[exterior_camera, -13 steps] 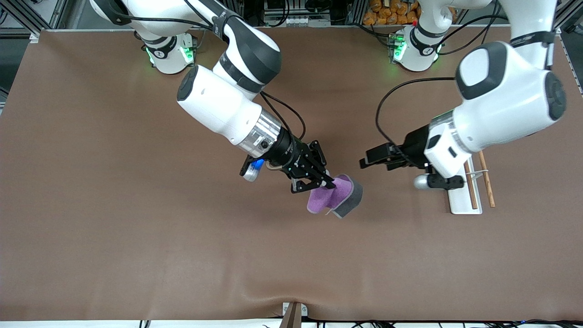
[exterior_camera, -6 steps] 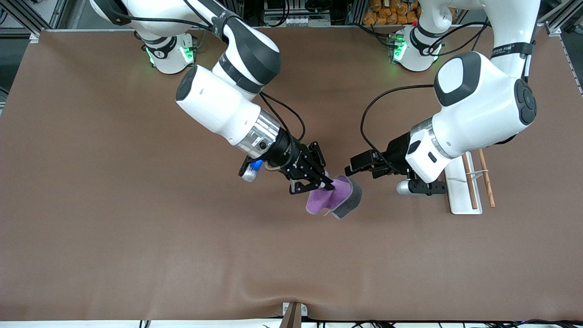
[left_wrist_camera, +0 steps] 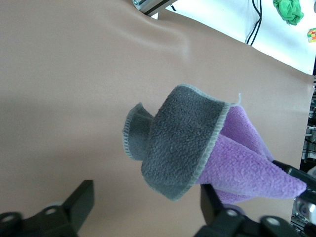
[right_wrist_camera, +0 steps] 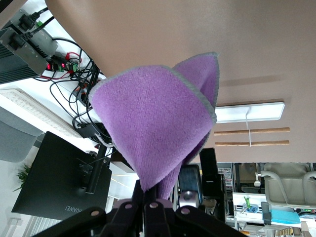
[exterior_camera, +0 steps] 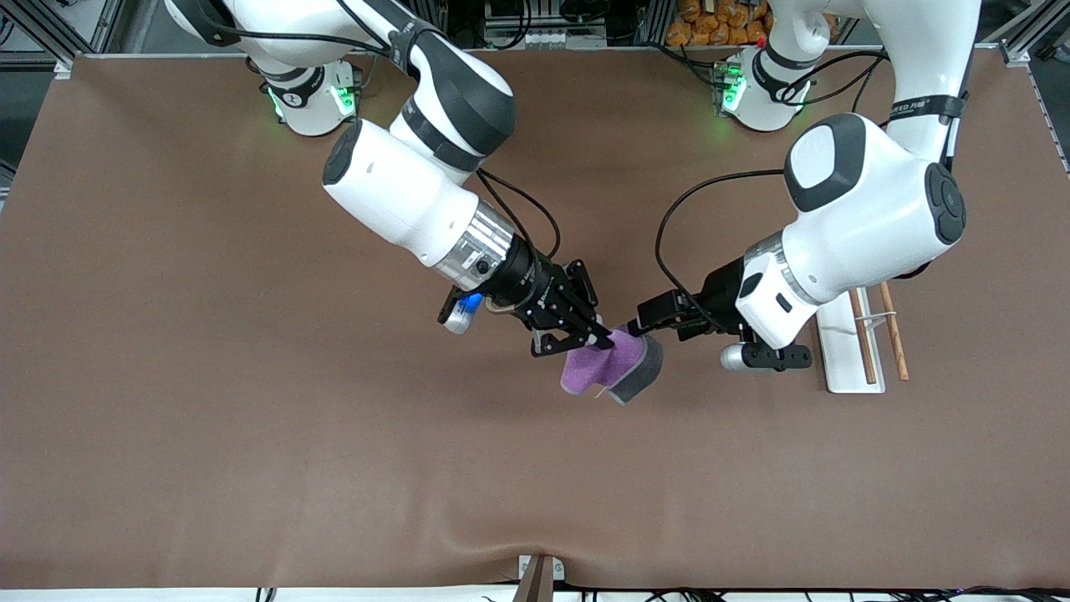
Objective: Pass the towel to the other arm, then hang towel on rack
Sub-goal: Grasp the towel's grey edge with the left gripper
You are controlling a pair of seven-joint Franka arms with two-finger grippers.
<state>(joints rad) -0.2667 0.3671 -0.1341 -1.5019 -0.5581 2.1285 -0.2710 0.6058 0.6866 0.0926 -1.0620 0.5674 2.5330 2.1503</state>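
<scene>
You see a brown matte table covering (exterior_camera: 251, 435), slightly rippled at the camera-side edge. Right gripper (exterior_camera: 595, 337) pinches the small purple-and-grey soft towel (exterior_camera: 614, 368) in mid-air over table centre. Left gripper (exterior_camera: 648, 322) spread open beside it, seemingly not touching. White-based rack with two wooden rods (exterior_camera: 861, 343) sits toward the left arm's end.

From my remote station I see a brown mat (exterior_camera: 251, 435) covering the whole table, rippled near its front edge. Aluminium framing (exterior_camera: 50, 25), tangled black cables (exterior_camera: 535, 17) and a heap of orange objects (exterior_camera: 710, 21) line the edge by the bases. A green cloth (left_wrist_camera: 289, 10) lies off the table.
</scene>
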